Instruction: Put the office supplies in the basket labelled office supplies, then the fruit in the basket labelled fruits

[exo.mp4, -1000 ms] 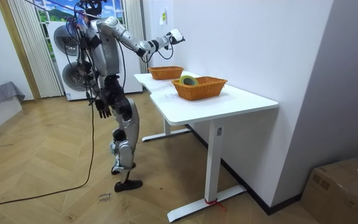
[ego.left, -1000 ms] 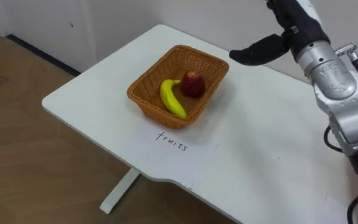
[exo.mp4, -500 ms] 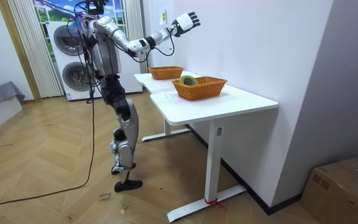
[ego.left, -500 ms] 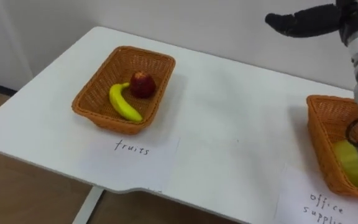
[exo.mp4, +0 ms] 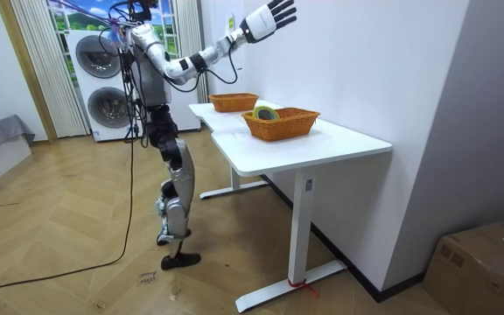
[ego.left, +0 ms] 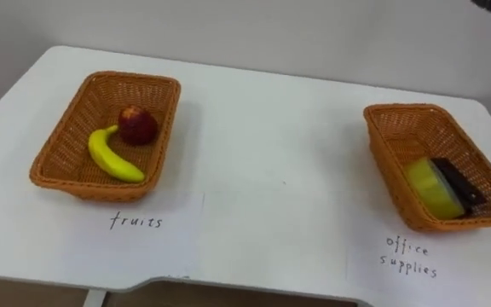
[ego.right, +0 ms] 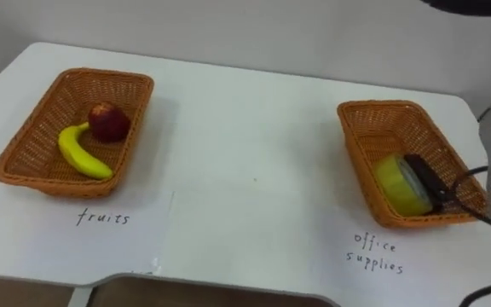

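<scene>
Banana [ego.left: 113,156] and apple [ego.left: 137,124] lie in the fruit basket [ego.left: 135,78] near the table's [ego.left: 262,170] left edge; the right hand [exo.mp4: 268,17] is raised high, fingers spread wide

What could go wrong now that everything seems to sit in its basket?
The right hand is raised high and open. Coming down, it might clip the office supplies basket, which sits close to the right edge of the table and could slide off. Stretching an arm that far might also unsettle the standing robot.

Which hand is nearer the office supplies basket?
Right. The right hand is raised high above the table, up over the office supplies basket; the left is back by the robot's body.
</scene>
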Controlling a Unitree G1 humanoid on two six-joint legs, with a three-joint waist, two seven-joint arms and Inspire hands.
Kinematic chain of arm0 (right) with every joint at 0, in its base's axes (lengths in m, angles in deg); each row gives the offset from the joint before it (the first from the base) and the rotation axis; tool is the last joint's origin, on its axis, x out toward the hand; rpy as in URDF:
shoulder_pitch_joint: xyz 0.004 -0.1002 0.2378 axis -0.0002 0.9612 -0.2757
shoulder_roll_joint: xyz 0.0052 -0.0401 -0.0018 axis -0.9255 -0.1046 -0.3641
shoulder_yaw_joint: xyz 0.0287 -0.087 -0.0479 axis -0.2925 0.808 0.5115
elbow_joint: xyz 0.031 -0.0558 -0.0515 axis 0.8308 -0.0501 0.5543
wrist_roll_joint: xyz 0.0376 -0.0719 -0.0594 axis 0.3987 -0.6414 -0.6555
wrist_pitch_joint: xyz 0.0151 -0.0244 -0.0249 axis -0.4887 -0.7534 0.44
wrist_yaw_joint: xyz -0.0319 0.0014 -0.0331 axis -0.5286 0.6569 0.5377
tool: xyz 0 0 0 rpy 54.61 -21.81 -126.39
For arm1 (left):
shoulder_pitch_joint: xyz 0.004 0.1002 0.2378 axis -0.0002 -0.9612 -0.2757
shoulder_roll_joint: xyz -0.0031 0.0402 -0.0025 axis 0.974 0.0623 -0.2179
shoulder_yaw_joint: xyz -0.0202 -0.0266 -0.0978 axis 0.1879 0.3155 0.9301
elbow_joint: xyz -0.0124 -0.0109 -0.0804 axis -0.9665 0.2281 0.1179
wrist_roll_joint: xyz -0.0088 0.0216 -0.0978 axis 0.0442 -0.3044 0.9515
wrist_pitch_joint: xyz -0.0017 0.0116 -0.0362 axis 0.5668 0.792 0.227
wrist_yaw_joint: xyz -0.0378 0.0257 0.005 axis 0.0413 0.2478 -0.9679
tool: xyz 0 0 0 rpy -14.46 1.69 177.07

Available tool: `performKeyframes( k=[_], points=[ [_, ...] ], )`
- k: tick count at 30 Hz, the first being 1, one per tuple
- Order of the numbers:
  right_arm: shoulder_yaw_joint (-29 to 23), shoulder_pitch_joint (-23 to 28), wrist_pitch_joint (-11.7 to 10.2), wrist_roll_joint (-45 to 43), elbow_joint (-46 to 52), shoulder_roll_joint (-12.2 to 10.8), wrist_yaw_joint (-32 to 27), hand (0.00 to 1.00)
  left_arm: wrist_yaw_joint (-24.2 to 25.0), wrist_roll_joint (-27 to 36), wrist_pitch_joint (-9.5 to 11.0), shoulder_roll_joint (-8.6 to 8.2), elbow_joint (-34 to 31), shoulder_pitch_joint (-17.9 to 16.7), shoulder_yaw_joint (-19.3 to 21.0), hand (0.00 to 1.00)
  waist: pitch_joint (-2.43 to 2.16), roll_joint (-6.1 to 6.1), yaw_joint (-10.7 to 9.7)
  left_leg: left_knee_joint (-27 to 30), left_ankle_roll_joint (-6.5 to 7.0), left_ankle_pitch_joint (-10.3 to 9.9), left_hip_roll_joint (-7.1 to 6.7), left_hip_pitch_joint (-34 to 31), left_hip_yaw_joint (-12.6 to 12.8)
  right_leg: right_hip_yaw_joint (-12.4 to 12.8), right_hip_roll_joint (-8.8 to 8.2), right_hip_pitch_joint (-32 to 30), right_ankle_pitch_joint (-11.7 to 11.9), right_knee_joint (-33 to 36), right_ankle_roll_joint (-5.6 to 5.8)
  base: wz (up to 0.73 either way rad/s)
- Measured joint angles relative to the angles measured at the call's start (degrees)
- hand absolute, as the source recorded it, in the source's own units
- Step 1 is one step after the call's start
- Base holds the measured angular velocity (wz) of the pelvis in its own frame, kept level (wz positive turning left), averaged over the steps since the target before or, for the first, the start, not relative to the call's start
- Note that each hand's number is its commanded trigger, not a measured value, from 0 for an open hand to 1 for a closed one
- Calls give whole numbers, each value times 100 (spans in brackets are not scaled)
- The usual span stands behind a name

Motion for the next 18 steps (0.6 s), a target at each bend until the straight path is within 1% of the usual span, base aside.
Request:
performKeyframes(
  k=[3,4,5,7,8,10,11,13,14,16,18],
  points=[
    [-447,362,-1,40,-1,-1,-386,0,-51,2,0,1,2,-83,123,0,0,8,-48,-61,-12,-8,33,59,120,123,37,-16,6,-4,-9,-19],
    [-568,477,0,56,-1,-1,-540,0,-53,2,-1,7,1,-150,162,0,-1,15,-141,-73,-21,-15,43,75,127,129,47,-11,6,-4,-9,-12],
    [-623,521,0,63,-1,-1,-620,0,-54,2,-3,7,0,-173,172,0,-1,22,-181,-80,-26,-18,47,84,143,139,53,-16,6,-6,-9,-15],
    [-845,722,-7,80,-1,-1,-952,0,-98,1,-3,3,2,-272,185,0,-2,44,-291,-99,-46,-32,80,101,252,254,93,-44,9,-13,-14,-23],
    [-924,833,-18,75,0,-1,-1022,0,-154,2,-3,-1,2,-270,189,0,-3,44,-320,-98,-48,-33,85,97,255,259,100,-54,15,-12,-24,-13],
    [-1186,1286,-24,76,1,-19,-1344,0,-292,2,-3,-10,-3,-261,198,0,-3,32,-357,-99,-61,-39,107,89,302,300,122,-108,25,-5,-40,-13],
    [-1203,1358,-23,88,0,-26,-1458,0,-307,5,-3,-10,-2,-266,198,0,0,37,-372,-101,-67,-43,112,90,313,313,128,-110,26,-5,-41,-17],
    [-1281,1606,-28,479,-3,-28,-1805,0,-386,7,-3,-9,-7,-260,196,0,5,27,-486,-104,-86,-58,129,102,332,362,153,-108,28,-8,-45,-14],
    [-1342,1673,-32,594,-9,-29,-1880,0,-388,7,-3,-9,-18,-249,198,0,4,34,-499,-103,-89,-61,137,104,364,401,164,-114,32,-14,-52,-15],
    [-1571,2016,-63,979,-39,-30,-2192,0,-393,3,11,-9,-165,-235,201,0,8,26,-512,-99,-95,-65,146,90,423,439,173,-186,42,-19,-70,-14],
    [-1673,2127,-96,1043,-230,-35,-2425,0,-393,6,18,-7,-175,-236,205,0,9,35,-532,-104,-103,-74,143,100,516,547,199,-205,44,-24,-78,-19]
  ],
)
